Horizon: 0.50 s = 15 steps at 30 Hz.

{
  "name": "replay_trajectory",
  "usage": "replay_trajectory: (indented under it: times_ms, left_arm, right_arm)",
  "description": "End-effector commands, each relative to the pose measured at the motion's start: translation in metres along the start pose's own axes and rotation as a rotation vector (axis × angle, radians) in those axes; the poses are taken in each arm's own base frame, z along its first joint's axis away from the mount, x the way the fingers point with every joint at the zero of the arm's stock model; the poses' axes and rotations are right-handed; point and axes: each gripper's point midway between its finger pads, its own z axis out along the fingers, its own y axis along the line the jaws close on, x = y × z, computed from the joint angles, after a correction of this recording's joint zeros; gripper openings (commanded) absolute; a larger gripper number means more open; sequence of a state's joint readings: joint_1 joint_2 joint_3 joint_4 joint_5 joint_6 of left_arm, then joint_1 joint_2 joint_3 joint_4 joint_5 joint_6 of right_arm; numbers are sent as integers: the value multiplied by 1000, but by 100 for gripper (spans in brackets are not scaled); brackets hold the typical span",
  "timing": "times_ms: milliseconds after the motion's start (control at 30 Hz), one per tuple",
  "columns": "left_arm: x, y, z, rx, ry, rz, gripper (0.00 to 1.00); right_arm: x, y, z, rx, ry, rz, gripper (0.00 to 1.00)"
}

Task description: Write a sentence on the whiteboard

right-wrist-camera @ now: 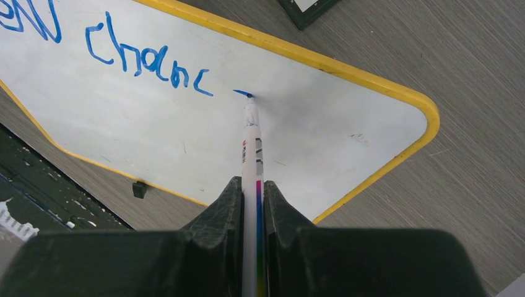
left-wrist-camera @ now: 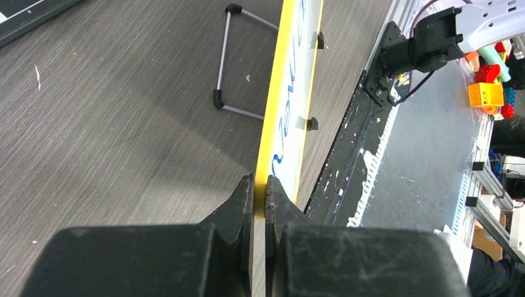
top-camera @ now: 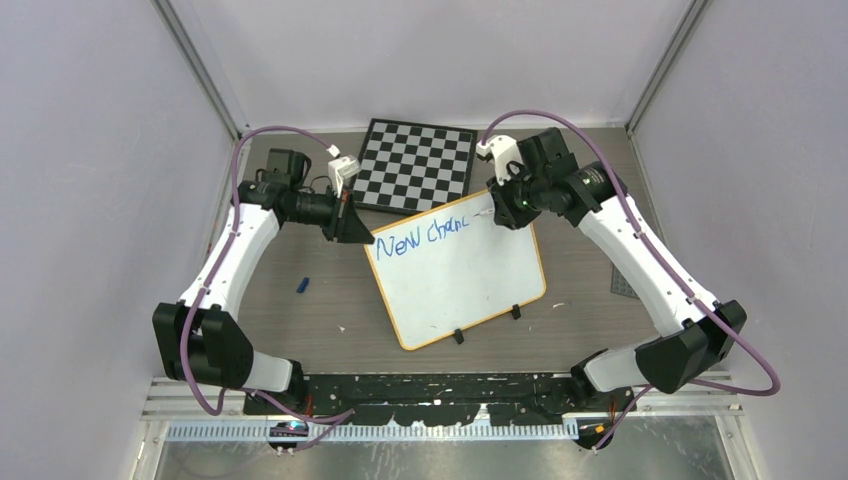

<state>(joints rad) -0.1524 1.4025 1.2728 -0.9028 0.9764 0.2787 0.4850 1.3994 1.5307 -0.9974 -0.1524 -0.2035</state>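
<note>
The whiteboard (top-camera: 460,275) lies tilted on the table, white with an orange-yellow rim and two black clips on its near edge. It reads "New chanc" in blue. My left gripper (top-camera: 362,238) is shut on the board's left corner rim (left-wrist-camera: 272,148), seen edge-on in the left wrist view. My right gripper (top-camera: 503,208) is shut on a white marker (right-wrist-camera: 251,161). The marker's blue tip touches the board (right-wrist-camera: 155,124) just right of the last letter, at the end of a short fresh stroke.
A black-and-white chessboard (top-camera: 417,165) lies just behind the whiteboard. A small blue cap (top-camera: 302,285) lies on the table to the left. A wire stand (left-wrist-camera: 232,62) shows under the board. Grey walls enclose the table.
</note>
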Motion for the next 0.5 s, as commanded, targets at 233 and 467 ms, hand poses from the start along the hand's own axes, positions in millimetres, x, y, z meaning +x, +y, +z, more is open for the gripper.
replay_trajectory:
  times_ms: [233, 467]
  left_arm:
    - [11, 3, 10, -10, 58, 17, 0]
    - [12, 3, 9, -12, 58, 19, 0]
  right_arm:
    - [-30, -12, -11, 54, -100, -14, 0]
    - [-33, -4, -7, 7, -101, -1, 0]
